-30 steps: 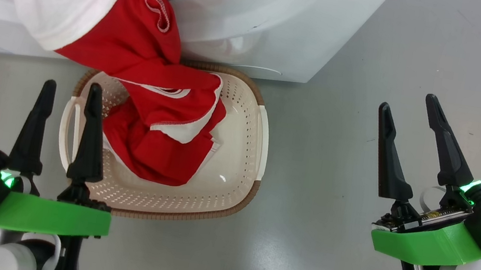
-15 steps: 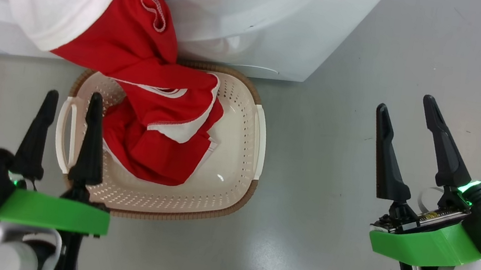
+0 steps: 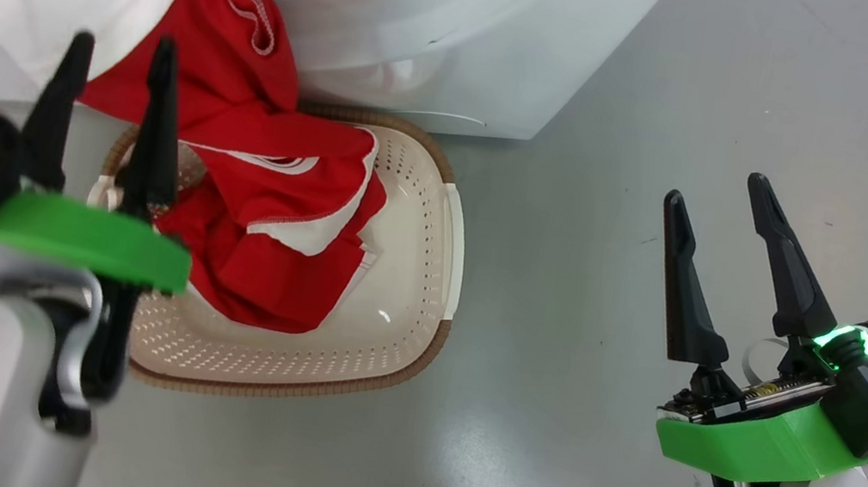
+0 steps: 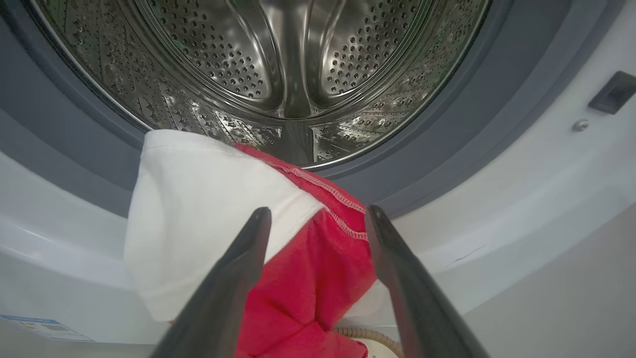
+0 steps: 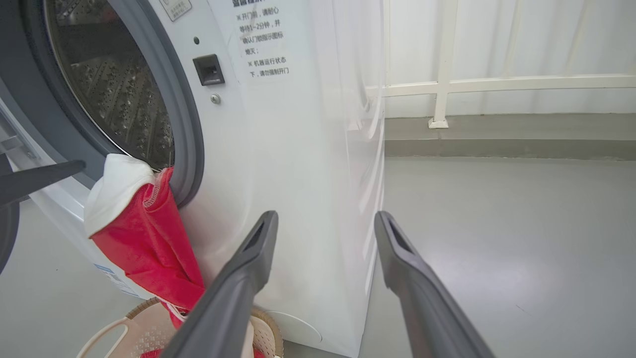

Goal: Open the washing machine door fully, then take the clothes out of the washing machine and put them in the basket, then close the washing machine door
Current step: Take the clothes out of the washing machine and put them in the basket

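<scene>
The red and white clothes (image 3: 243, 126) hang out of the washing machine (image 3: 451, 28), over its lip and down into the cream basket (image 3: 448, 237) on the floor before it. My left gripper (image 3: 123, 44) is open and raised in front of the hanging part. In the left wrist view its fingers (image 4: 319, 210) frame the clothes (image 4: 308, 278) without touching them, below the steel drum (image 4: 278, 64). My right gripper (image 3: 714, 188) stands open over bare floor, right of the basket. It (image 5: 326, 214) points at the washer's front corner (image 5: 298, 124). The washing machine door is open, its edge just showing at the far left of the right wrist view.
Grey floor (image 3: 543, 435) spreads to the right of the washer and the basket. A white railing (image 5: 447, 84) with a curtain behind it runs along the back. The latch socket (image 5: 208, 69) sits right of the grey gasket. A blue label sticker (image 4: 44, 328) is low on the washer front.
My left gripper has moved forward from beside the basket's left handle to the clothes at the washer's lip. The head camera shifted slightly. The right arm has stayed put.
</scene>
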Available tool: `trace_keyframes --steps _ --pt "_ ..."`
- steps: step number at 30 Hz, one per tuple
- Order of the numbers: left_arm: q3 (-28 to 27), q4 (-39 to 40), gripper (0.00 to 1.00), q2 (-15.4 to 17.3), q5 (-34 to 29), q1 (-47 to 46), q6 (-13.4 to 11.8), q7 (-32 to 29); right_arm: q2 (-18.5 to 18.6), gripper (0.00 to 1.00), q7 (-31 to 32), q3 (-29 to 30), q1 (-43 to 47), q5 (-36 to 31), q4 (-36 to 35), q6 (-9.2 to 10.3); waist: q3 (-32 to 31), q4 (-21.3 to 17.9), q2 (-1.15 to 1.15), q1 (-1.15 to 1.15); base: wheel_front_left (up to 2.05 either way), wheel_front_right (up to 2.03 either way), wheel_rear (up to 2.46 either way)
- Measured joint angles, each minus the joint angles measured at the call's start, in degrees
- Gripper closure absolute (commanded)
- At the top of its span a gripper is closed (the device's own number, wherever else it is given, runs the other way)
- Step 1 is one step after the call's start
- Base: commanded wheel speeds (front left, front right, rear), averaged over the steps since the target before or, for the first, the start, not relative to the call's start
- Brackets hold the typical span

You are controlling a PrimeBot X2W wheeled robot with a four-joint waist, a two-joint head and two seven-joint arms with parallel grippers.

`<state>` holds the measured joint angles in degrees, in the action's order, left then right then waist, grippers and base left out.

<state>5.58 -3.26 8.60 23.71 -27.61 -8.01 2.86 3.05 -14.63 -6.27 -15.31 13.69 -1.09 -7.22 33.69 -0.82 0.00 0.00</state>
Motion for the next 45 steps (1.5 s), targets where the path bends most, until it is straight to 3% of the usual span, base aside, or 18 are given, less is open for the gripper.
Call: trace_keyframes --steps 10,20,31,32,33,35,36,45 --pt "0.2 -7.3 0.00 1.7 0.0 -11.9 0.0 -6.0 0.0 0.00 0.0 -0.3 -0.2 0.4 0.2 0.00 0.7 -0.8 0.00 0.00 0.00 0.00 0.00" --pt "2.7 -19.6 0.00 3.6 -1.6 -21.7 -0.4 -12.6 0.0 0.00 0.0 -0.6 -0.3 0.4 0.2 0.00 1.8 -1.4 0.00 0.00 0.00 0.00 0.00" --pt "4.4 -29.4 0.00 5.0 -3.0 -27.4 -1.1 -17.1 0.0 0.00 0.0 -1.7 -1.0 0.9 0.5 0.00 2.3 -2.6 0.00 0.00 0.00 0.00 0.00" --pt "4.5 -30.1 0.05 5.0 -3.0 -27.6 -1.1 -17.3 0.0 0.00 0.0 -1.7 -1.2 0.9 0.5 0.00 2.4 -2.7 0.00 0.00 0.00 0.00 0.00" --pt "4.7 -30.6 0.39 5.0 -3.0 -27.8 -1.1 -17.4 0.0 0.00 0.0 -1.7 -1.4 0.9 0.5 0.00 2.4 -2.8 0.00 0.00 0.00 0.00 0.00" --pt "5.0 -31.4 0.72 5.0 -3.0 -28.0 -1.1 -17.5 0.0 0.00 0.0 -1.8 -1.4 0.9 0.5 0.00 2.5 -3.0 0.00 0.00 0.00 0.00 0.00" --pt "5.2 -31.8 1.00 5.0 -3.0 -28.2 -1.1 -17.5 0.0 0.00 0.0 -1.8 -1.4 0.9 0.5 0.00 2.5 -3.0 0.00 0.00 0.00 0.00 0.00" --pt "5.8 -33.0 1.00 4.9 -3.0 -28.8 0.0 -14.1 0.0 0.00 0.0 -1.7 -1.4 1.0 0.5 0.00 2.2 -2.8 0.00 0.00 0.00 0.00 0.00"
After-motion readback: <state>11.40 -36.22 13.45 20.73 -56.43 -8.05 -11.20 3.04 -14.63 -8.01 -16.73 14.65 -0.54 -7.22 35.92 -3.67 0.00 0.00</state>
